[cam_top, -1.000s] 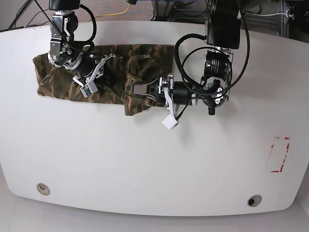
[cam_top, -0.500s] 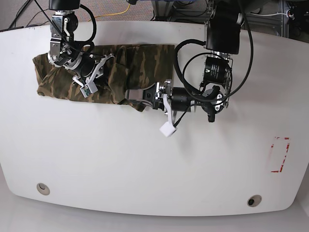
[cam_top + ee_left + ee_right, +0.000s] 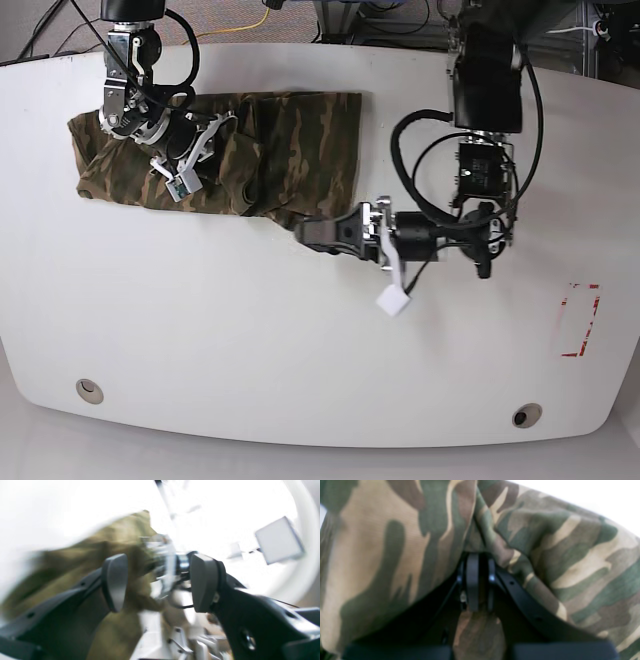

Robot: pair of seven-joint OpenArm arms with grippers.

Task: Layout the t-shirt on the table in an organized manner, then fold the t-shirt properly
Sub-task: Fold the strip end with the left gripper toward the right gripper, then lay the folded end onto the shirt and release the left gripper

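The camouflage t-shirt (image 3: 290,140) lies bunched in a wide strip at the back left of the white table (image 3: 250,330). My right gripper (image 3: 222,158) is at the strip's middle with its fingertips buried in cloth. In the right wrist view the right gripper (image 3: 473,580) is shut on a fold of the t-shirt (image 3: 570,562), which drapes over both fingers. My left gripper (image 3: 308,236) stands open just off the shirt's front right corner. In the blurred left wrist view the left gripper (image 3: 160,582) holds nothing, and the t-shirt (image 3: 75,562) lies beyond its left finger.
A small white box is fixed on a bracket to the left arm's wrist. A red rectangular outline (image 3: 578,320) marks the table's right side. Two round holes (image 3: 89,389) (image 3: 526,414) sit near the front edge. Cables and stands crowd the back edge.
My left gripper has opened, let go of the shirt's right fold and drawn back to the front right. The released cloth now lies flatter. The right arm has stayed put.
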